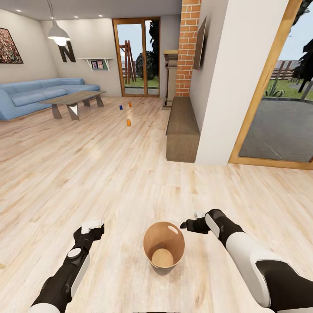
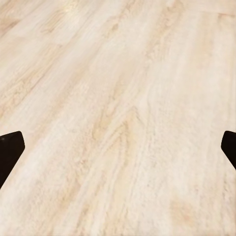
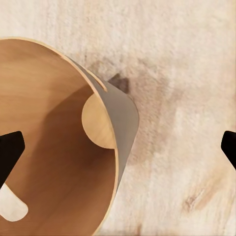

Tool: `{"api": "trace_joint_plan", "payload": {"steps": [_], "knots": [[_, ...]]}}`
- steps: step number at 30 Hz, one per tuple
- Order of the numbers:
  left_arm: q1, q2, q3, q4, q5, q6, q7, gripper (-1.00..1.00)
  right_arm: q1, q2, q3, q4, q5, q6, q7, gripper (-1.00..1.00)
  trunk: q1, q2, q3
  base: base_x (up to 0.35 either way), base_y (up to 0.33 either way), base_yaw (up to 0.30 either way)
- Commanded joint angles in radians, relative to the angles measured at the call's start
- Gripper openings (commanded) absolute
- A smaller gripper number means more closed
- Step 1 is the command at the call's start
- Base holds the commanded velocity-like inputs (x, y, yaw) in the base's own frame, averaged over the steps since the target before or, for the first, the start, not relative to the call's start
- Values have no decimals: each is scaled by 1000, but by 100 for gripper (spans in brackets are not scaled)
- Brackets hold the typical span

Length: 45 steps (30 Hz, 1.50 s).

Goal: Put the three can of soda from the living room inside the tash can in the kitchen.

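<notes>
In both wrist views the dark fingertips show only at the frame edges, set wide apart with nothing between them. Under the right gripper's (image 1: 188, 225) spread fingers (image 3: 11, 150) lies the rim of the trash can (image 3: 59, 147), across the middle of the gap; under the left gripper (image 1: 99, 229) is bare plank floor (image 2: 118, 98).

Likely trouble: a finger nudging the rim as the hand descends could tip the light, tapered bin, which stands loose on the floor between the two grippers.

The bin is smooth tan wood inside, with a grey outer wall and oval hand-holes.

Far beyond the fingers stand two orange soda cans (image 1: 128, 122) and a blue one (image 1: 120, 107), small cylinders near the low grey table (image 1: 71, 99).
</notes>
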Motion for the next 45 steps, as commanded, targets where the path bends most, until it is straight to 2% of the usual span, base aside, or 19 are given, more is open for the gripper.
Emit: {"api": "trace_joint_plan", "payload": {"steps": [1,6,22,45], "knots": [[0,0,0,0,0,0,0,100,0,0,0,0,0,0,0,100,4,-7,-3,0,0,0],[0,0,0,0,1,0,0,100,0,1,1,1,0,0,-1,100,23,-42,-19,0,0,0],[-1,0,0,0,1,1,-6,100,0,1,2,2,1,1,-1,100,30,-46,-81,0,0,0],[-1,0,0,-1,0,6,-5,100,0,2,3,2,2,0,-1,100,30,-46,-81,0,52,0]]}}
